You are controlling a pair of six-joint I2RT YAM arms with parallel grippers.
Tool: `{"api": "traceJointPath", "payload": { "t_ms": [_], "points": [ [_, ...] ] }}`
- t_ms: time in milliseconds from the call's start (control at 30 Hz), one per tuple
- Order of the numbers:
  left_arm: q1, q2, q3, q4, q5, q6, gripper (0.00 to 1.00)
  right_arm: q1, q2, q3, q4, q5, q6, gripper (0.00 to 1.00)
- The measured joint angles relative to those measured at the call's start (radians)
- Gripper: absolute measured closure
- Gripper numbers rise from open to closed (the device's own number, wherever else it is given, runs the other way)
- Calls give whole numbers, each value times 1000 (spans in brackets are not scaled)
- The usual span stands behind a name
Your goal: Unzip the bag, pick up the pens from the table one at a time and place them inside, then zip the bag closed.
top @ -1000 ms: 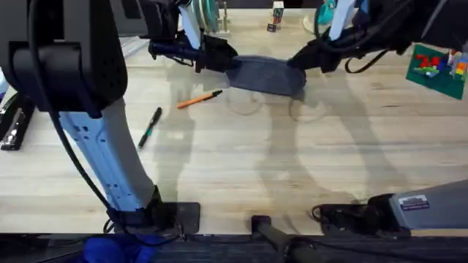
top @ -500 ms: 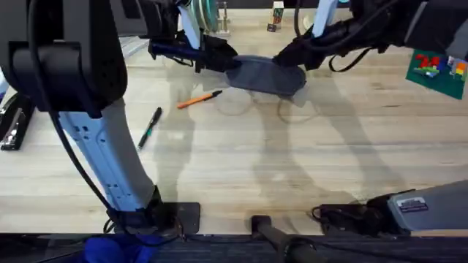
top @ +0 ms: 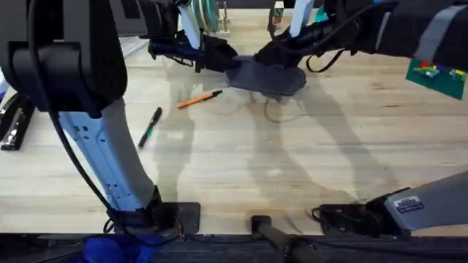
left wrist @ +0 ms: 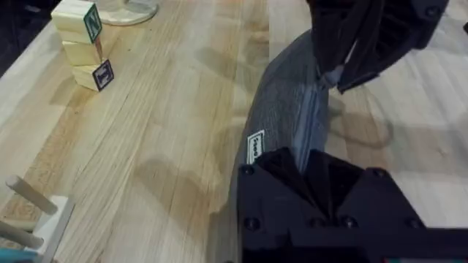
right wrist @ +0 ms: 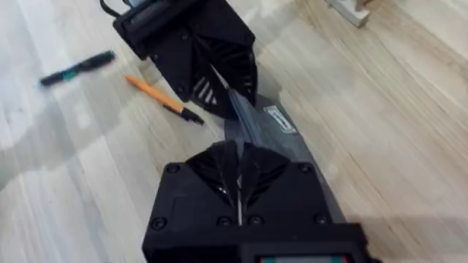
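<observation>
Overhead view: grey-blue bag (top: 267, 75) at upper centre of the table (top: 292, 161), pinned at its left end by the left gripper (top: 219, 60), fingers pinched on the fabric. Right gripper (top: 272, 57) over the bag's middle, fingers pressed together on the zipper pull (left wrist: 330, 76). Orange pen (top: 199, 98) and black pen (top: 150, 126) lying lower left of the bag, not yet picked. Risks: pull slipping free, or pouch dragging along if the left pinch loosens.

Grey-blue bag (top: 267, 75), orange pen (top: 197, 99)
</observation>
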Motion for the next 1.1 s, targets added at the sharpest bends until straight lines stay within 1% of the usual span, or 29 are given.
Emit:
{"api": "traceJointPath", "payload": {
  "t_ms": [133,433,767,1100],
  "points": [
    [0,0,0,0,0,0,960,22,6,0,34,16,35,971],
    [0,0,0,-2,1,0,960,63,6,0,53,68,72,971],
    [0,0,0,-4,1,0,960,84,33,0,99,67,114,971],
    [0,0,0,-4,1,0,960,84,33,0,101,67,123,971]
  ]
}}
